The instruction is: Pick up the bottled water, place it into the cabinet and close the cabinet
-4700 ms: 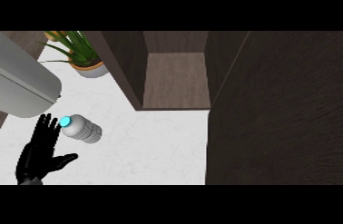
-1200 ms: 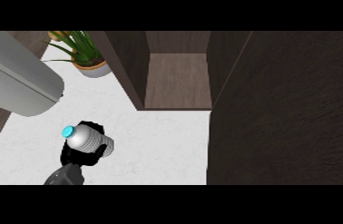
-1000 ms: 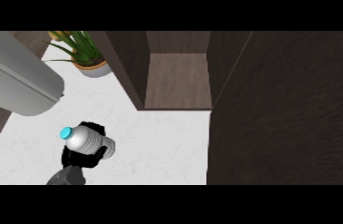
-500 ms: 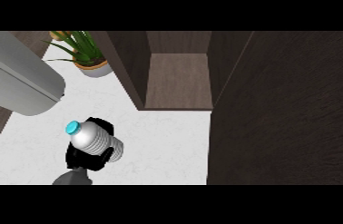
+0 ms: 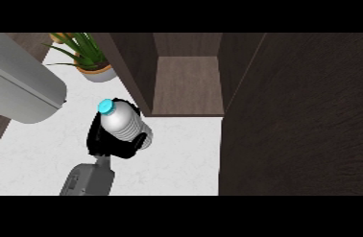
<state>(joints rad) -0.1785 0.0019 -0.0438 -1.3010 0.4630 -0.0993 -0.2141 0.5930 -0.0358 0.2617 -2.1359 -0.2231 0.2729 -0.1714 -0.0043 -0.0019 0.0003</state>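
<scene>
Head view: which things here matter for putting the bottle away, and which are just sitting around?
For the job:
- bottle, held in the left hand
- cabinet, open
- cabinet door, to be closed afterwards

Just there:
- potted plant
- grey appliance at the left edge

No readable text, label or sign anywhere.

I count one bottled water (image 5: 122,125), left of centre in the frame, and one of my hands (image 5: 106,144) in sight, curled round it; one cabinet (image 5: 188,82) with one open compartment at upper centre, one potted plant (image 5: 89,58) at upper left, and one grey rounded appliance (image 5: 25,94) at the left edge
</scene>
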